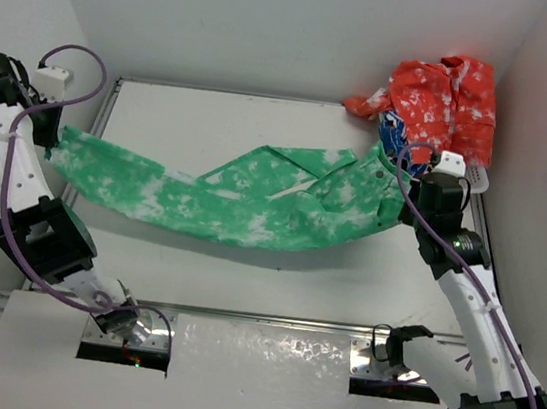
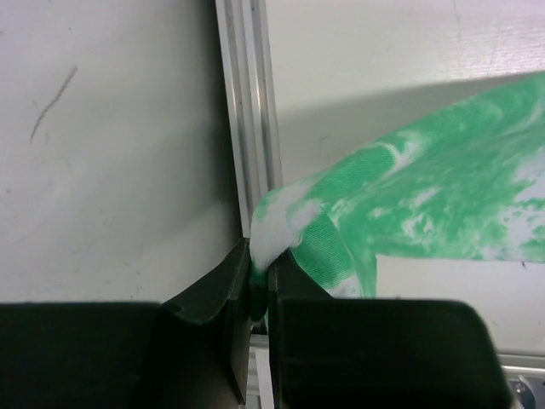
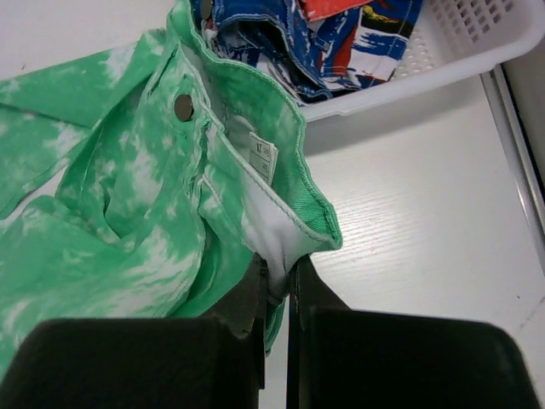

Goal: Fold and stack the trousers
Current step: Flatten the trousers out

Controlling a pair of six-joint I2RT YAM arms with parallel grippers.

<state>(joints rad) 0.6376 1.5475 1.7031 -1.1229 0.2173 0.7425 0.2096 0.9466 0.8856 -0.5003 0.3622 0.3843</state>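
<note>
Left pincer [image 2: 260, 285]: clamped on a leg end of the trousers [image 1: 254, 197], just beside the rail [image 2: 247, 128] at the left edge of the table [image 1: 214, 121]. Right pincer [image 3: 277, 285]: clamped on the waistband, near the button [image 3: 183, 106]. Trousers stretched between the two, spanning the table left to right, shadow beneath. Behind the waistband, a white basket [image 3: 460, 60] holds blue-and-red cloth [image 3: 341, 43]; a red garment [image 1: 444, 96] is heaped on top.

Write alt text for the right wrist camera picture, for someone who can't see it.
The right end effector pinches green-and-white trousers at the waistband, their button showing. Behind, a white basket holds blue and red clothes.
</note>
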